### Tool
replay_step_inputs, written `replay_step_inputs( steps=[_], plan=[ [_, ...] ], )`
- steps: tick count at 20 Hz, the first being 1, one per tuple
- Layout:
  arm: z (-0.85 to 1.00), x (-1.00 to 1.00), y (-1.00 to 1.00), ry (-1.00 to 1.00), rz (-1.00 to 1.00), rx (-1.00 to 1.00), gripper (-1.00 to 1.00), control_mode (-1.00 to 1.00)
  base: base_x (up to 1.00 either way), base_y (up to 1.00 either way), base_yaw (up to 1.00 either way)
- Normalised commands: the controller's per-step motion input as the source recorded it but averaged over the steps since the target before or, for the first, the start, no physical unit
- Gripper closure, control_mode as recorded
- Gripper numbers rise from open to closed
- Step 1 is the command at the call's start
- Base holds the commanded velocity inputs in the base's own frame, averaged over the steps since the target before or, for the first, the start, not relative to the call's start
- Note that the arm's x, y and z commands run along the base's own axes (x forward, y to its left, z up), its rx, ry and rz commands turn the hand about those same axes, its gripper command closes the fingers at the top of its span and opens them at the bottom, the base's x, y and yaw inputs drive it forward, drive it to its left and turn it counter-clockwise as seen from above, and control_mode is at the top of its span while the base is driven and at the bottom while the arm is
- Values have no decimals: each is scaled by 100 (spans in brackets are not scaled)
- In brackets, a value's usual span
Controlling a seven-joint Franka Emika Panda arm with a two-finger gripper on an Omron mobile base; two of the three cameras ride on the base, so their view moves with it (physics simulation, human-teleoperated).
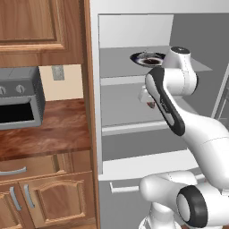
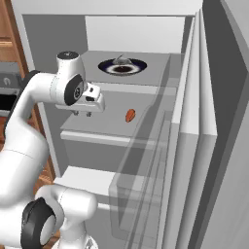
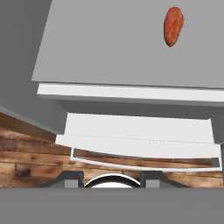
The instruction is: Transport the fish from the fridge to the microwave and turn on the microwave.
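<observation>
Claw (image 2: 81, 113), its spread unclear, hangs over the fridge (image 2: 146, 34) shelf; both base views show the fish (image 2: 120, 60).

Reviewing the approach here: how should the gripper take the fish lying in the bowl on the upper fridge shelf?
Judging by its pose, come from above. The fish lies as a small pale lump in the middle of the dark-rimmed bowl on the fridge's upper shelf, so the rim blocks a side approach. Pinch its narrow width across the middle. The gripper hangs lower, over the middle shelf.
</observation>
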Motion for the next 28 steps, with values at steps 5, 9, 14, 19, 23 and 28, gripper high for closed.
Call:
replay_step_inputs(
  steps=[5,9,14,19,23,28],
  plan=[
    [0,-6,0,0,0,0,-100,-100,0,0,0],
    [2,-17,0,-17,0,-1,-100,-100,0,0,0],
    [19,-9,5,-25,-10,-10,-100,-100,0,0,0],
    [39,0,4,-9,-25,-10,-100,-100,0,0,0],
    [55,0,0,0,-28,-2,-100,-100,0,0,0],
    [59,0,-1,0,-23,0,-100,-100,0,0,0]
  ],
)
